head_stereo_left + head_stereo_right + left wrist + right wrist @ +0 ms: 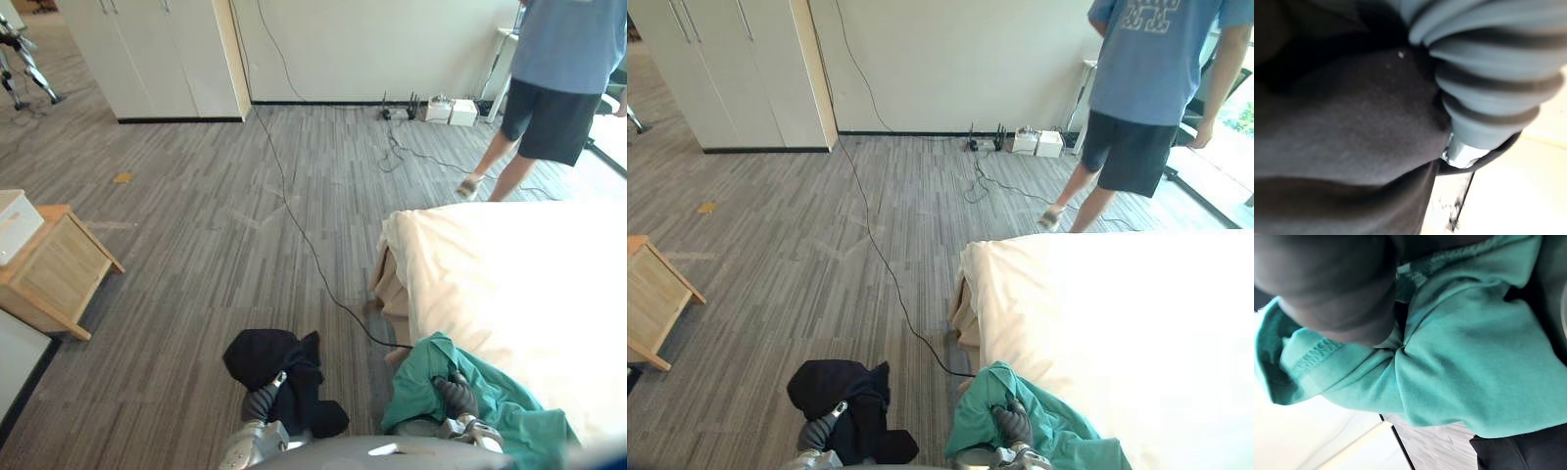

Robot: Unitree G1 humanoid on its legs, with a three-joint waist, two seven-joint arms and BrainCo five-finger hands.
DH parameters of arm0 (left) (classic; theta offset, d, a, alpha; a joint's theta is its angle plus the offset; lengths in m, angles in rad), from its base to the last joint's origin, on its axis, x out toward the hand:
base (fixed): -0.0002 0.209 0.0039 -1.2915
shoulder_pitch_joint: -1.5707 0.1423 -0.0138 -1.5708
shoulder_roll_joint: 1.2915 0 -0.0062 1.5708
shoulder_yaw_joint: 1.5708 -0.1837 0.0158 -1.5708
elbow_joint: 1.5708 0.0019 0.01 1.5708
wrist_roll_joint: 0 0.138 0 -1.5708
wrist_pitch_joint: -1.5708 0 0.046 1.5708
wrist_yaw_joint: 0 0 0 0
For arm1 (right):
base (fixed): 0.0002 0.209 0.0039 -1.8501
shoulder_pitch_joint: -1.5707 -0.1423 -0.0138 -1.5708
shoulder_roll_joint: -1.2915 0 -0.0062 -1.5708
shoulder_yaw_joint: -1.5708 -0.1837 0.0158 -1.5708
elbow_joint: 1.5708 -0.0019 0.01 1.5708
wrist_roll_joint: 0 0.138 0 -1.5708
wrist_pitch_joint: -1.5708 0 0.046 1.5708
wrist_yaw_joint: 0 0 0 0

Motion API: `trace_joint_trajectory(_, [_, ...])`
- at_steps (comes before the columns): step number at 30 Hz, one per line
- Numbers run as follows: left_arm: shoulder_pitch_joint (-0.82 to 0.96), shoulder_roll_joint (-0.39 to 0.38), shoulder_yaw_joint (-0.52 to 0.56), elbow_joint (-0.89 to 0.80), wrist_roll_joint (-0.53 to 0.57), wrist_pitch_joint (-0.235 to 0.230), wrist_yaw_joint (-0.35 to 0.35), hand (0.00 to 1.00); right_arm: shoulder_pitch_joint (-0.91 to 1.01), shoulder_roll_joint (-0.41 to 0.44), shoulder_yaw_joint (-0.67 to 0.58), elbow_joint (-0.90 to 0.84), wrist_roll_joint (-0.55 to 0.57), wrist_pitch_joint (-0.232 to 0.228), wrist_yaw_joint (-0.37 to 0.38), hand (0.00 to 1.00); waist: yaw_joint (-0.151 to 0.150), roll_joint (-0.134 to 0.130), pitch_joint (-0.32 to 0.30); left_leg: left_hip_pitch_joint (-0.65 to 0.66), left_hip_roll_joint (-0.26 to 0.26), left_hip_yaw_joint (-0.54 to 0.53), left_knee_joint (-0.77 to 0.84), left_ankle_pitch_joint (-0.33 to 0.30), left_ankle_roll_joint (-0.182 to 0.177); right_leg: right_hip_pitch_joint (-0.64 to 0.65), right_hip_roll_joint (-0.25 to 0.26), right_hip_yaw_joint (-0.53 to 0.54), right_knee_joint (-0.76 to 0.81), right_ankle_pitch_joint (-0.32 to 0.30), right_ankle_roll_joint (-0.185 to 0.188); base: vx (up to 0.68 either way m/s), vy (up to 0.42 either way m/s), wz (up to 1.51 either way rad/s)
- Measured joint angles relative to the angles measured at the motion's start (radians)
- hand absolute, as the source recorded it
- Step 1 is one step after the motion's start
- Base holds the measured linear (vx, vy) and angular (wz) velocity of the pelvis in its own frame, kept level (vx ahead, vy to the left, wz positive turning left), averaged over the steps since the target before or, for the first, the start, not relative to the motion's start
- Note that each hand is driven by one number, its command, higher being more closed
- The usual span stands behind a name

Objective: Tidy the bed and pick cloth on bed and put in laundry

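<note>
- A black cloth (269,357), soft, matte and bunched into a rounded lump, sits over the robot's left hand (261,401) above the grey striped carpet (196,245), left of the bed. The lump lies on the far side of the hand and a narrower tail runs back toward the robot and to its right.
- In the left wrist view the dark knit folds against the ribbed wrist cover; that hand is closed on the cloth.
- A teal-green cloth (509,406), a stitched-hem knit in deep creases, is gathered around the right hand (457,396) at the near corner of the bed (519,284). Its long axis slants from that corner toward the robot's right.
- The right hand is buried in the green folds, which it grips.
- The bed wears a smooth cream cover.
- A person (563,78) in a blue shirt and dark shorts stands beyond it.
- A pale wooden side table (59,269) stands well to the left.
</note>
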Motion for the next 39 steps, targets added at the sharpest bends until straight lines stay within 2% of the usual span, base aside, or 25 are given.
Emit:
trace_joint_trajectory(1, [-0.004,0.007,-0.001,0.003,0.0,0.0,0.0,1.0,0.002,0.004,0.0,0.002,0.0,0.002,0.005,1.0,-0.001,-0.014,0.005,0.0,-0.003,-0.006,-0.007,-0.004,-0.006,0.005,0.004,-0.005,-0.017,0.006,0.001,0.06,-0.069,0.43])
trace_joint_trajectory(2, [-0.01,0.016,-0.002,-0.011,0.0,-0.003,-0.002,1.0,0.023,0.025,-0.001,-0.009,0.0,0.003,0.011,1.0,-0.007,-0.031,0.01,-0.035,0.005,0.022,0.177,-0.057,-0.003,0.007,-0.006,-0.04,-0.031,0.012,0.007,0.07,-0.067,0.36])
trace_joint_trajectory(3, [-0.008,0.013,-0.002,-0.014,0.001,-0.003,-0.001,1.0,0.024,0.024,0.0,-0.019,-0.001,0.004,0.011,1.0,-0.007,-0.025,0.011,-0.045,0.017,0.034,0.225,-0.079,-0.004,0.007,-0.001,-0.044,-0.031,0.012,0.007,0.06,-0.023,0.6])
trace_joint_trajectory(4, [0.003,0.002,0.002,-0.021,0.002,-0.004,-0.001,1.0,0.05,0.019,0.005,-0.066,-0.002,0.004,0.011,1.0,-0.01,0.014,0.008,-0.046,0.069,0.059,0.338,-0.16,-0.022,0.012,0.02,-0.063,-0.023,0.015,0.001,-0.03,0.032,0.69])
trace_joint_trajectory(6, [0.006,-0.033,-0.002,-0.031,0.004,-0.004,-0.003,1.0,0.053,0.014,0.006,-0.111,-0.022,0.005,0.007,1.0,-0.007,0.045,0.014,-0.049,0.109,0.059,0.349,-0.289,-0.028,-0.02,0.024,-0.08,0.069,-0.02,-0.016,-0.04,0.084,0.57])
trace_joint_trajectory(8, [0.008,-0.025,0.001,-0.061,0.012,-0.016,-0.004,1.0,0.054,0.022,0.037,-0.148,-0.038,0.021,0.005,1.0,0.039,-0.004,-0.008,-0.079,0.047,0.045,0.338,-0.309,-0.033,-0.087,-0.03,-0.056,0.172,-0.054,-0.024,0.01,0.019,0.18])
trace_joint_trajectory(9, [0.007,-0.015,0.001,-0.065,0.012,-0.017,-0.004,1.0,0.05,0.025,0.044,-0.159,-0.038,0.026,0.007,1.0,0.04,-0.018,-0.016,-0.085,0.029,0.039,0.312,-0.308,-0.032,-0.097,-0.037,-0.055,0.162,-0.054,-0.027,0.08,0.02,0.45])
trace_joint_trajectory(10, [0.017,-0.004,0.01,-0.075,0.012,-0.022,-0.004,1.0,0.041,0.042,0.046,-0.164,-0.038,0.031,0.01,1.0,0.034,-0.041,-0.037,-0.117,0.039,0.063,0.448,-0.327,-0.006,-0.116,-0.058,-0.069,0.141,-0.058,-0.05,0.08,0.043,0.4])
trace_joint_trajectory(11, [0.019,-0.019,0.012,-0.073,0.011,-0.035,-0.006,1.0,0.032,0.025,0.04,-0.186,-0.038,0.036,0.014,1.0,0.03,0.037,-0.038,-0.128,0.144,0.053,0.584,-0.343,-0.055,-0.121,0.0,-0.083,0.158,-0.076,-0.058,0.09,0.069,0.27])
trace_joint_trajectory(12, [0.031,-0.037,0.013,-0.068,0.011,-0.036,-0.006,1.0,0.03,0.007,0.038,-0.199,-0.038,0.043,0.017,1.0,0.034,0.096,-0.049,-0.089,0.172,0.031,0.51,-0.435,-0.114,-0.117,0.045,-0.091,0.17,-0.089,-0.05,0.24,0.108,-0.34])
trace_joint_trajectory(13, [0.04,-0.046,0.032,-0.015,0.011,-0.035,-0.004,1.0,0.018,-0.005,0.039,-0.156,-0.039,0.068,0.029,1.0,0.052,0.102,-0.05,-0.01,0.161,0.062,0.43,-0.448,-0.107,-0.091,0.069,-0.073,0.167,-0.099,-0.043,0.32,0.06,-0.2])
trace_joint_trajectory(15, [0.029,-0.036,0.033,0.028,0.012,-0.033,-0.007,1.0,0.006,-0.022,0.012,-0.139,-0.035,0.065,0.045,1.0,0.026,0.1,-0.059,-0.138,0.202,0.068,0.676,-0.337,-0.135,-0.058,0.093,-0.085,0.095,-0.108,-0.07,0.23,0.006,0.29])
trace_joint_trajectory(16, [0.021,-0.038,0.038,0.028,0.012,-0.033,-0.01,1.0,0.01,-0.045,-0.007,-0.132,-0.033,0.07,0.048,1.0,0.019,0.103,-0.047,-0.2,0.221,0.07,0.809,-0.234,-0.13,-0.019,0.098,-0.075,0.048,-0.103,-0.073,0.33,0.097,0.16])
trace_joint_trajectory(17, [0.019,-0.056,0.049,0.019,0.011,-0.039,-0.016,1.0,0.01,-0.069,-0.038,-0.123,-0.025,0.082,0.057,1.0,0.031,0.096,-0.02,-0.269,0.224,0.071,0.964,0.039,-0.105,0.074,0.085,-0.048,-0.028,-0.092,-0.076,0.42,0.126,-0.05])
trace_joint_trajectory(18, [0.025,-0.055,0.053,0.013,0.011,-0.047,-0.02,1.0,0.01,-0.071,-0.048,-0.12,-0.019,0.082,0.063,1.0,0.036,0.089,-0.016,-0.293,0.216,0.072,1.008,0.008,-0.113,0.109,0.078,-0.047,-0.063,-0.082,-0.066,0.41,0.145,-0.21])
trace_joint_trajectory(20, [-0.001,-0.058,0.046,0.01,0.011,-0.052,-0.026,1.0,-0.015,-0.099,-0.105,-0.108,0.012,0.082,0.064,1.0,0.039,0.096,-0.001,-0.404,0.136,0.061,0.878,-0.195,-0.117,0.193,0.022,-0.042,-0.124,-0.091,-0.032,0.39,0.189,-0.15])
trace_joint_trajectory(22, [-0.004,-0.057,0.035,-0.001,0.009,-0.06,-0.021,1.0,-0.018,-0.101,-0.101,-0.111,0.012,0.081,0.065,1.0,0.043,0.098,0.008,-0.462,0.119,0.08,0.672,-0.191,-0.129,0.222,-0.012,-0.041,-0.125,-0.114,0.009,0.43,0.222,-0.33])
trace_joint_trajectory(23, [0.012,-0.056,0.026,-0.011,-0.017,-0.066,-0.009,1.0,0.009,-0.107,-0.075,-0.124,0.011,0.08,0.065,1.0,0.044,0.12,0.013,-0.428,0.138,0.103,0.346,-0.002,-0.112,0.278,-0.001,-0.024,-0.129,-0.14,0.055,0.53,0.269,-0.45])
trace_joint_trajectory(24, [-0.003,-0.048,0.024,0.007,-0.038,-0.063,0.006,1.0,0.004,-0.093,-0.049,-0.096,0.01,0.087,0.062,1.0,0.041,0.079,0.032,-0.363,0.111,0.149,0.339,-0.007,-0.027,0.336,-0.041,-0.001,-0.141,-0.155,0.074,0.44,0.204,-0.34])
trace_joint_trajectory(26, [-0.024,-0.04,0.021,-0.019,-0.069,-0.063,0.032,1.0,0.009,-0.09,0.01,-0.105,0.007,0.086,0.07,1.0,0.035,0.077,0.036,-0.368,0.122,0.148,0.377,-0.048,-0.043,0.335,-0.006,0.007,-0.193,-0.107,0.035,0.33,0.125,-0.08])
trace_joint_trajectory(31, [-0.078,-0.007,-0.014,-0.025,-0.088,-0.033,0.044,1.0,-0.007,-0.084,0.036,-0.121,-0.023,0.086,0.046,1.0,0.042,0.077,0.044,-0.391,0.169,0.22,0.505,-0.219,-0.034,0.368,-0.005,-0.015,-0.196,-0.063,0.061,0.27,0.1,0.06])
trace_joint_trajectory(33, [-0.091,-0.006,-0.012,-0.024,-0.107,-0.019,0.044,1.0,-0.017,-0.083,0.04,-0.122,-0.039,0.087,0.034,1.0,0.057,0.066,0.036,-0.381,0.151,0.223,0.508,-0.258,-0.027,0.347,-0.028,-0.014,-0.111,-0.055,0.087,0.3,0.101,0.03])
trace_joint_trajectory(36, [-0.08,0.022,-0.01,-0.041,-0.102,-0.014,0.043,1.0,-0.016,-0.058,0.058,-0.121,-0.039,0.085,0.02,1.0,0.077,-0.014,-0.014,-0.334,0.045,0.225,0.437,-0.284,0.008,0.109,-0.179,0.061,0.363,0.027,0.148,0.3,0.113,0.3])
trace_joint_trajectory(37, [-0.076,0.032,-0.01,-0.043,-0.094,-0.014,0.048,1.0,-0.015,-0.05,0.064,-0.115,-0.039,0.083,0.017,1.0,0.075,-0.027,-0.022,-0.3,0.023,0.207,0.414,-0.293,0.026,0.025,-0.209,0.098,0.537,0.129,0.149,0.41,0.103,0.46])
trace_joint_trajectory(39, [-0.063,0.021,-0.015,-0.044,-0.094,-0.013,0.068,1.0,-0.009,-0.043,0.084,-0.11,-0.039,0.082,0.016,1.0,0.072,-0.013,-0.015,-0.223,0.022,0.158,0.378,-0.304,0.04,-0.06,-0.199,0.082,0.684,0.036,0.087,0.37,0.077,0.52])
